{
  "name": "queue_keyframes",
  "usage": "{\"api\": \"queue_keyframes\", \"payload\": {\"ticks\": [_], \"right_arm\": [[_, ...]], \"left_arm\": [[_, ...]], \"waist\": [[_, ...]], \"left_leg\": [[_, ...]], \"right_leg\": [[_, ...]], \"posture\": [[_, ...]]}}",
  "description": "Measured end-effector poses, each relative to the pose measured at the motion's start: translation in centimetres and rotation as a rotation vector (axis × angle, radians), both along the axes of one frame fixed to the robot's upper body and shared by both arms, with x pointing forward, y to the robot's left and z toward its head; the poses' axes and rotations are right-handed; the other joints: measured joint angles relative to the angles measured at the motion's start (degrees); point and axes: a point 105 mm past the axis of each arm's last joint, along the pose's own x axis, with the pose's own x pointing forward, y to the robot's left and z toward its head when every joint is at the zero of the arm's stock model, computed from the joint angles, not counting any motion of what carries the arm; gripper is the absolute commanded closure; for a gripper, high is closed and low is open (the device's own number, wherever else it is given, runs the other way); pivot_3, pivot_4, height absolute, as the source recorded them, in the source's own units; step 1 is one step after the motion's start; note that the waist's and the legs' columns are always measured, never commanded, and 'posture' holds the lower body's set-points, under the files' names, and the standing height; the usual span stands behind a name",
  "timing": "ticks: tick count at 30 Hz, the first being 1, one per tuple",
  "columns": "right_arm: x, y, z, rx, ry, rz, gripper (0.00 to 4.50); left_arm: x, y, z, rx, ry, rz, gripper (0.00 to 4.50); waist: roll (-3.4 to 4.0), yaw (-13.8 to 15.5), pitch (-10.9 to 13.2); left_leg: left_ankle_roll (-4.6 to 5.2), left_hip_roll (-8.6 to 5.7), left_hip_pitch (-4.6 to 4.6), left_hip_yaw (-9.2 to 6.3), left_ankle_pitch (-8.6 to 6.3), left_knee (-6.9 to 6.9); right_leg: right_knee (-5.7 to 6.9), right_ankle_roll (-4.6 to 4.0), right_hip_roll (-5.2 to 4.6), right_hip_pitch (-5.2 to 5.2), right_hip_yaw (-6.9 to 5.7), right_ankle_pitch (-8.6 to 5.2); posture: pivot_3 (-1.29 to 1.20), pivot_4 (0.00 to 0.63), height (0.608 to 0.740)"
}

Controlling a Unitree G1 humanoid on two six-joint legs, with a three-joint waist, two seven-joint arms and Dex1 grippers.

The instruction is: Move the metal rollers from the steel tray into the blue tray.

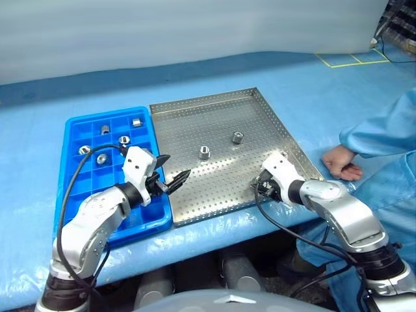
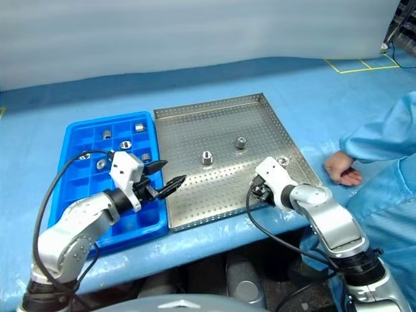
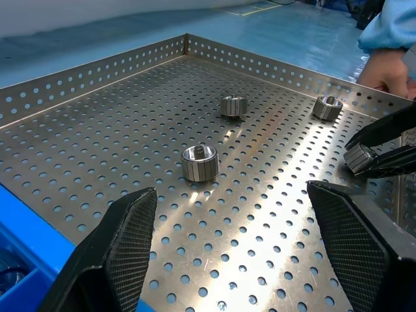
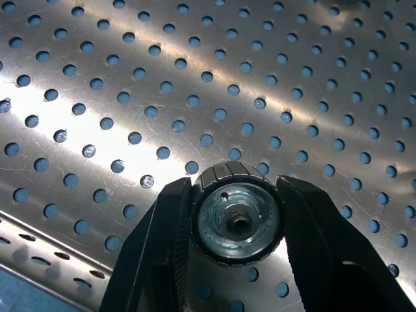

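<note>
From the head views, the right gripper sits low over the near right part of the steel tray. Two metal rollers stand loose ahead of it toward the tray's middle, and a third lies just beyond it at the right rim. The left gripper hovers with its jaws spread and nothing in them, at the seam between the steel tray and the blue tray, where five rollers already sit in compartments behind it.

The left wrist view shows the three loose rollers ahead of the spread fingers — and the other gripper off to the side, pinching a fourth.

The right wrist view shows that roller clamped across its ribbed side wall between both fingers, hollow end facing the camera. It looks hard, dense and slick — the grooved flanks seem the safest purchase.
</note>
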Motion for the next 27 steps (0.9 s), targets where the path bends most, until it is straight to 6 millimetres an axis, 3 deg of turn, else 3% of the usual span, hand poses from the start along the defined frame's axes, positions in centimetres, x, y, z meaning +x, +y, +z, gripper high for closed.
{"api": "queue_keyframes", "payload": {"ticks": [2, 5, 8, 14, 20, 27], "right_arm": [[0.3, 1.9, 0.7, 0.076, -0.046, 0.041, 2.8], [0.4, 6.7, 3.8, 0.259, -0.177, 0.175, 2.8], [0.9, 9.6, 7.0, 0.318, -0.302, 0.301, 2.8], [1.1, 15.9, 8.2, 0.455, -0.288, 0.514, 2.8], [2.1, 21.5, 7.7, 0.526, -0.246, 0.661, 2.8], [2.8, 24.1, 6.9, 0.555, -0.204, 0.698, 2.8]], "left_arm": [[0.0, 1.1, 0.0, 0.007, 0.001, 0.05, 0.46], [0.0, 4.4, 0.4, 0.062, -0.018, 0.178, 0.46], [-0.6, 7.6, 0.9, 0.176, -0.035, 0.289, 0.46], [-2.0, 11.9, 0.9, 0.294, -0.013, 0.451, 0.46], [-3.1, 12.6, 1.2, 0.289, -0.024, 0.512, 0.46], [-4.2, 12.4, 0.0, 0.261, 0.021, 0.534, 0.46]], "waist": [[0.0, -0.35, 0.01], [0.03, -1.0, 0.06], [0.04, -0.73, 0.05], [-0.02, 1.0, 0.04], [-0.03, 3.39, 0.05], [-0.01, 5.75, 0.06]], "left_leg": [[0.0, 0.08, 0.01, 0.03, 0.0, -0.02], [-0.02, 0.22, 0.0, -0.02, 0.01, -0.05], [-0.04, 0.21, 0.0, -0.07, 0.02, -0.06], [-0.04, 0.31, -0.07, -0.09, 0.02, -0.12], [-0.06, 0.33, -0.07, -0.07, 0.02, -0.16], [-0.14, 0.33, -0.07, -0.09, 0.02, -0.21]], "right_leg": [[0.03, 0.01, 0.07, -0.05, 0.02, 0.01], [0.12, 0.04, 0.22, -0.13, -0.01, 0.09], [0.09, 0.0, 0.17, -0.11, -0.07, 0.07], [0.03, -0.28, -0.04, -0.14, -0.13, 0.22], [0.03, -0.29, -0.1, -0.16, -0.23, 0.24], [0.04, -0.54, -0.14, -0.18, -0.33, 0.1]], "posture": [[-0.16, 0.15, 0.74], [-0.12, 0.15, 0.74], [-0.09, 0.15, 0.74], [-0.02, 0.15, 0.74], [0.04, 0.15, 0.74], [0.09, 0.15, 0.74]]}}
